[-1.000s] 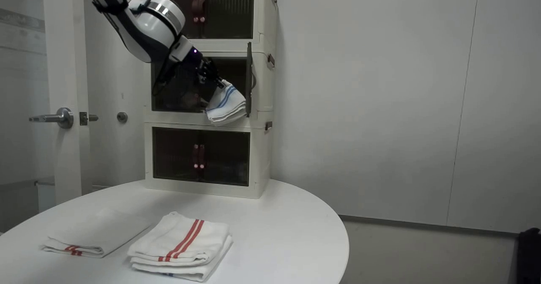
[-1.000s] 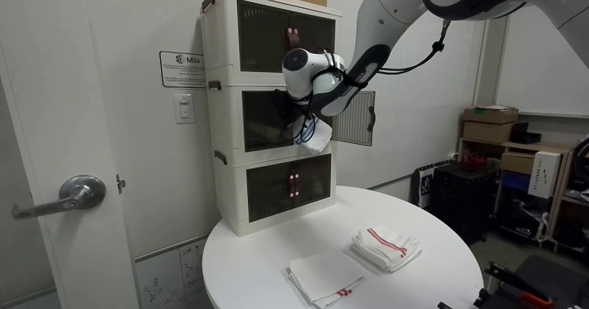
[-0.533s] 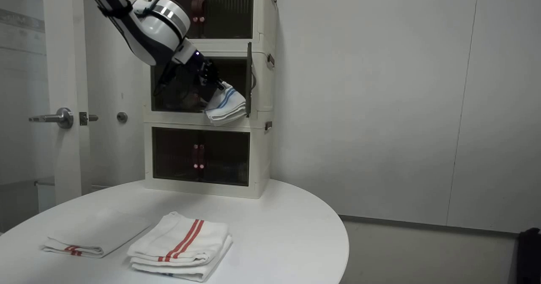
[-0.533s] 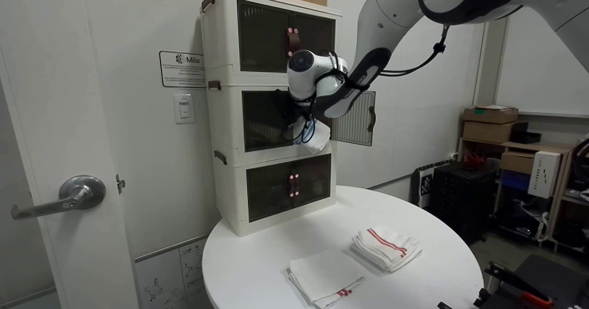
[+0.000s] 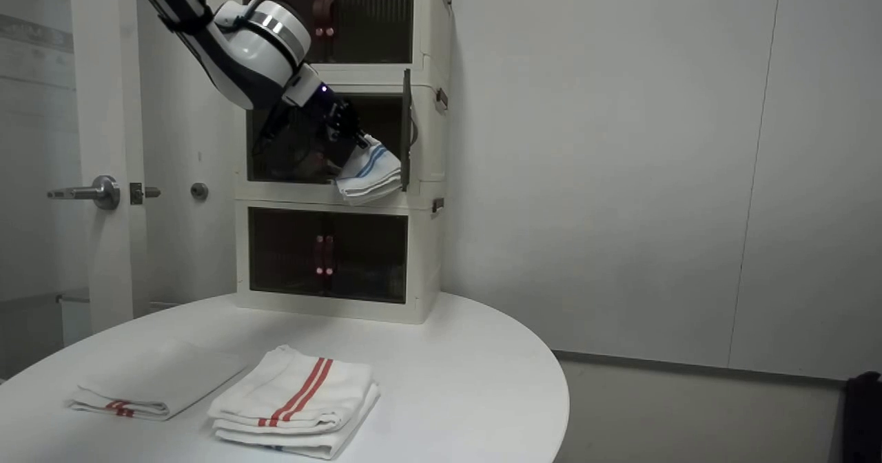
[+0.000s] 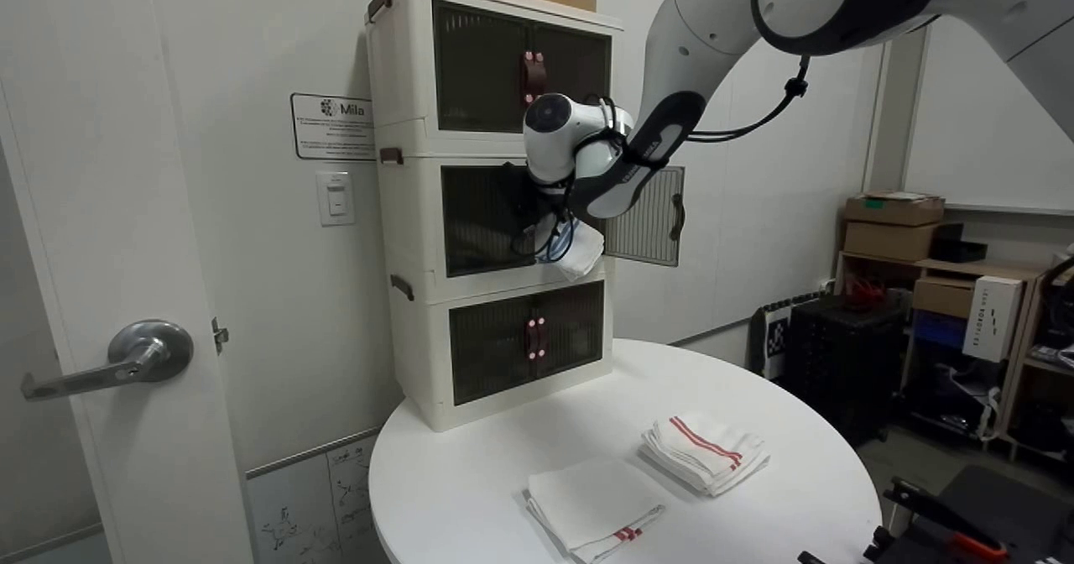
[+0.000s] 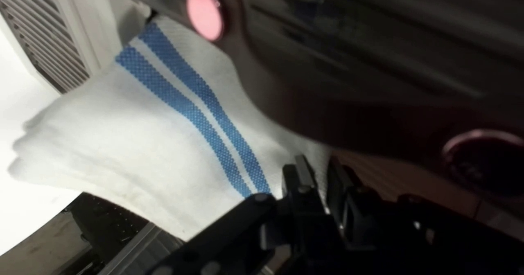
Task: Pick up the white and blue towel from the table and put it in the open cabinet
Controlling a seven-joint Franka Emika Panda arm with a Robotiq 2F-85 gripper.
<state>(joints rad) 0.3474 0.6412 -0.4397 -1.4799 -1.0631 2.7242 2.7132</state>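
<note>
one white and blue towel (image 7: 143,140) clamped in gripper (image 7: 320,179), tilted, lower end in front of open cabinet (image 5: 289,191), near its swung-out door (image 6: 642,216). red-striped towels (image 5: 293,401) on table (image 5: 475,380), below open cabinet.

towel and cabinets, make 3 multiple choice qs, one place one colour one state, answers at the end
1. Where is the held towel?
A. Flat on the table
B. At the front of the middle cabinet
C. On top of the cabinet stack

2. What colour are its stripes?
A. Blue
B. Green
C. Yellow

3. What state is the middle cabinet in?
A. Completely shut
B. Lying on its side
C. With a door standing open

1 B: gripped by the fingers, it shows before that cabinet in both exterior views.
2 A: the wrist view shows two blue bands.
3 C: both exterior views show the door jutting outward.
</note>
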